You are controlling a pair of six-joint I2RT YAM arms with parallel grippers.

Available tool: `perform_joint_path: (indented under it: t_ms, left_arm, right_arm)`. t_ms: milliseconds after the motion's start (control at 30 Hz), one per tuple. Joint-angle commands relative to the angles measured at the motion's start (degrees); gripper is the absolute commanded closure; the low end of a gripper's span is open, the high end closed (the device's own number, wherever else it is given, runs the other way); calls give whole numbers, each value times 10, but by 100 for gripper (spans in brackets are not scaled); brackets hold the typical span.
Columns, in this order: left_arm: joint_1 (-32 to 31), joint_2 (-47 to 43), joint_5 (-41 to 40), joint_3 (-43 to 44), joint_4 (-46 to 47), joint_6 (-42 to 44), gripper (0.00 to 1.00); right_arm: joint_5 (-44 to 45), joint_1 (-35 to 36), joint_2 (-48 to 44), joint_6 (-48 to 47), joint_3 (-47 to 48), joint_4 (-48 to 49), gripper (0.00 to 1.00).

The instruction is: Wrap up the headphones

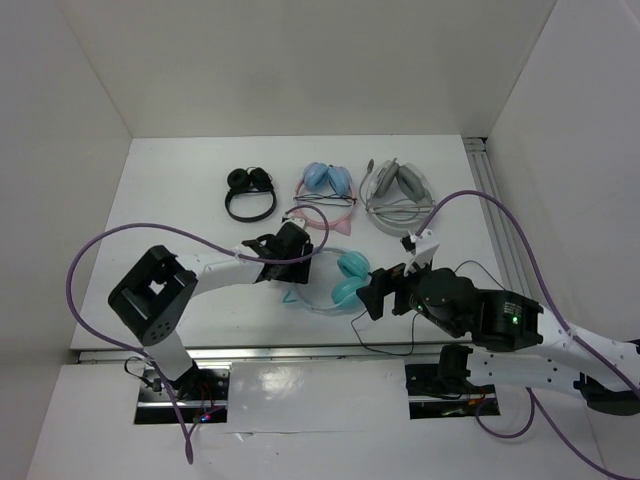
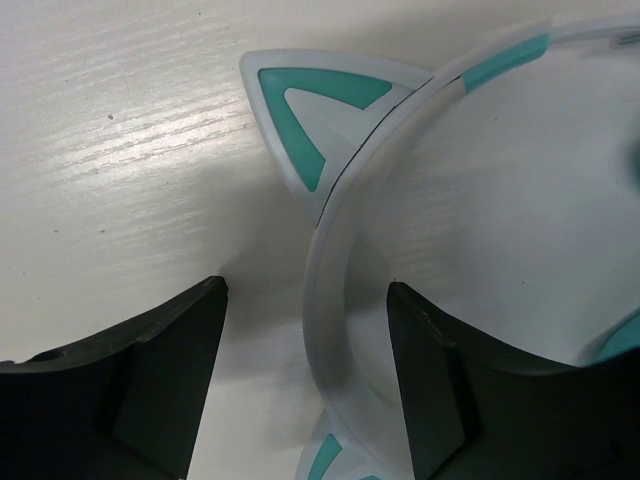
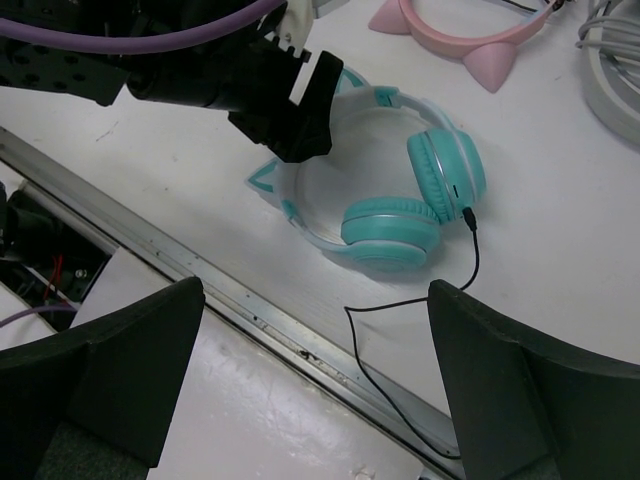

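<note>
The headphones lie near the table's front edge, with teal ear cups and a white headband bearing a teal-centred cat ear. A thin black cable runs from one cup toward the front rail. My left gripper is down over the headband, which passes between its two fingers with a gap on each side; the jaws are open. Just right of the ear cups, my right gripper hovers above the table edge, open with nothing between its fingers.
Three other pairs lie in a row at the back: a small black pair, a light-blue-cupped pair with a pink band and a grey pair. A metal rail runs along the front edge. White walls enclose the table.
</note>
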Motion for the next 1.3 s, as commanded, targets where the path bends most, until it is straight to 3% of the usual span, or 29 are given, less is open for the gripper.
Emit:
perform_joint_path:
  t_ms: [0,167,200,233,333,367,500,600,700,767,800,900,1033,1133,1267]
  left_arm:
    - [-3,19,-2,12,5,3,23]
    - [-9,32,-20,18,-16,-10,52]
    - [-9,32,-20,10,-16,-10,61]
    - [-9,32,-29,3,-16,-17,83]
    - [-9,38,-47,3,-38,-24,91]
    - [-9,38,-56,3,-45,-29,100]
    - [-39,19,-99,17,-124,-75,100]
    - [-117,-46,-188,39,-242,-158,100]
    - [-183,-83,-303,137,-493,-316,100]
    - [-189,-83,-348,220,-675,-420,100]
    - [-189,-103,-340,231,-676,-334,100]
    - [-171,-184,-323,263,-676,-278,100]
    - [-67,-243,-336,306,-676,-194,100]
    - [7,-257,-375,365,-676,-129,100]
    - [38,-281,-371,427,-652,-95,100]
  right_arm:
    - [-9,3,0,-7,1,37,0]
    - [-9,3,0,-7,11,37,0]
    - [-9,3,0,-7,11,37,0]
    - [-9,3,0,-7,11,37,0]
    - [-28,3,0,-7,11,43,0]
    - [-39,3,0,-13,11,50,0]
    - [-39,3,-6,-13,6,55,0]
    - [-39,3,-6,-13,0,63,0]
    - [-45,3,-6,-13,-20,95,0]
    - [-59,3,-6,-24,-30,131,0]
    - [-59,3,-6,-30,-43,146,0]
    - [-73,3,-6,-55,-77,223,0]
    - [-84,3,2,-97,-88,311,0]
    - [-70,3,39,-151,-82,363,0]
    - [7,3,162,-199,-57,414,0]
